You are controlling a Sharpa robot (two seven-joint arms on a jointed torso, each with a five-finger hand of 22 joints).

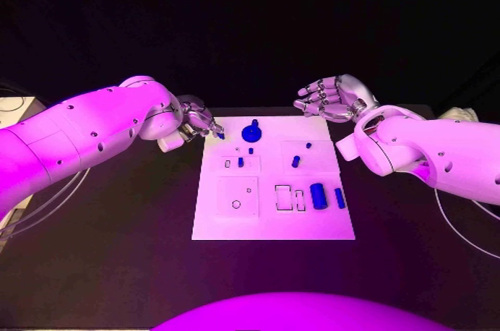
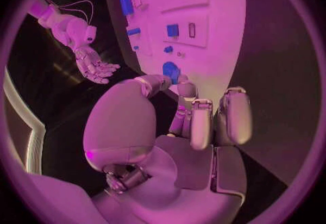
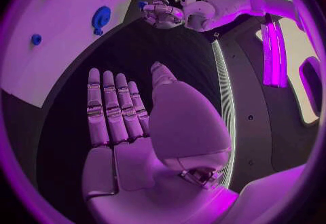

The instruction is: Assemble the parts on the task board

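Observation:
The white task board (image 1: 273, 222) lies mid-table. On it are a round blue knob (image 1: 251, 134), small blue pieces (image 1: 296, 161) around its middle, and a blue cylinder (image 1: 318, 196) beside a slim blue bar (image 1: 339, 197). My left hand (image 1: 196, 121) hovers at the board's far left corner, fingers curled, and pinches a small blue part (image 1: 220, 134) at its fingertips, close to the knob (image 2: 171, 72). That part (image 3: 141, 4) also shows at the left hand (image 3: 163, 14). My right hand (image 1: 328, 100) hangs beyond the far right corner, holding nothing, its fingers (image 3: 112, 104) straight.
Outlined recesses (image 1: 238, 195) and slots (image 1: 283, 197) mark the board's near half. Black table (image 1: 115, 259) surrounds the board. A cable (image 1: 47, 201) runs along the left side. A pale object (image 1: 459, 114) sits at the far right edge.

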